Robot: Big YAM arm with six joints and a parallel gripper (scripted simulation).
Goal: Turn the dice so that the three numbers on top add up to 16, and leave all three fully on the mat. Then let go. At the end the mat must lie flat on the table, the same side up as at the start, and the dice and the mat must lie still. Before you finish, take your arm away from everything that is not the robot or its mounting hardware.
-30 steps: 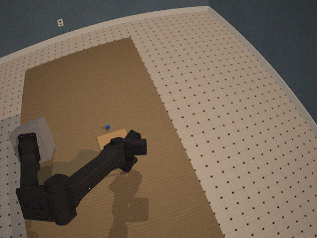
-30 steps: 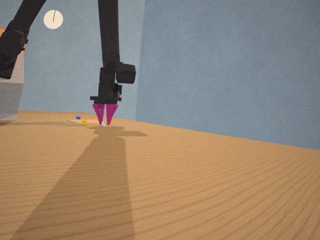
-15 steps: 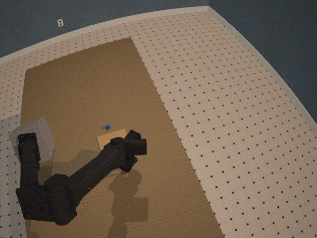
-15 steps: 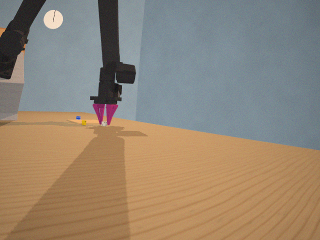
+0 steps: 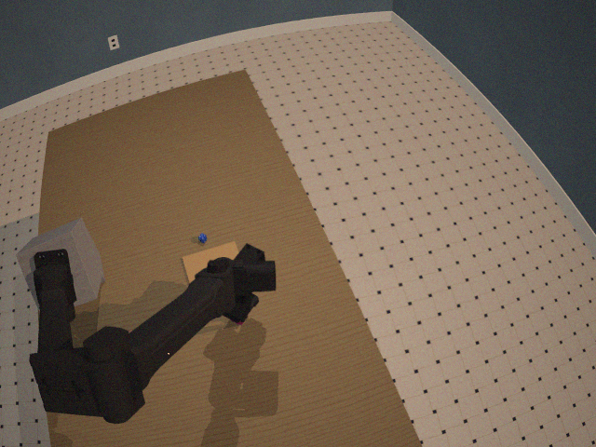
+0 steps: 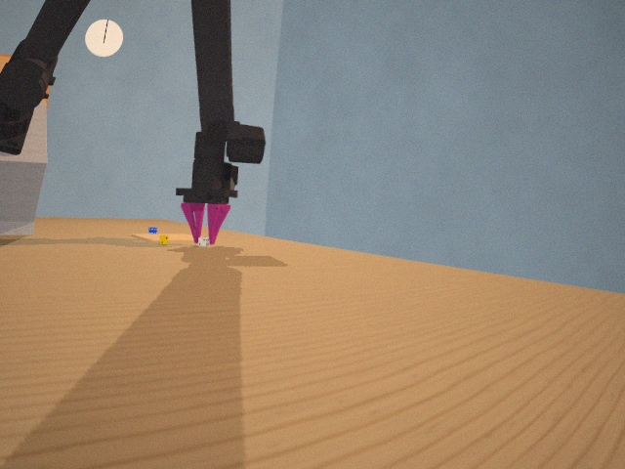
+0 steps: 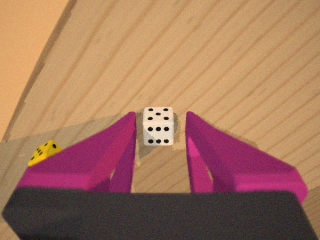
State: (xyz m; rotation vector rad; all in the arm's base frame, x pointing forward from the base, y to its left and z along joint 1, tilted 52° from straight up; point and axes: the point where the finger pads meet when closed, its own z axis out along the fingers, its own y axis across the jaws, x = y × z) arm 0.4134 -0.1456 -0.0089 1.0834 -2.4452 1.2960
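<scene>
The hand (image 6: 203,243) (image 7: 160,121) with tapered magenta fingers stands partly spread, holding nothing. A small white cubic die (image 6: 203,241) (image 7: 158,126) sits between its fingertips, gaps visible on both sides.
</scene>
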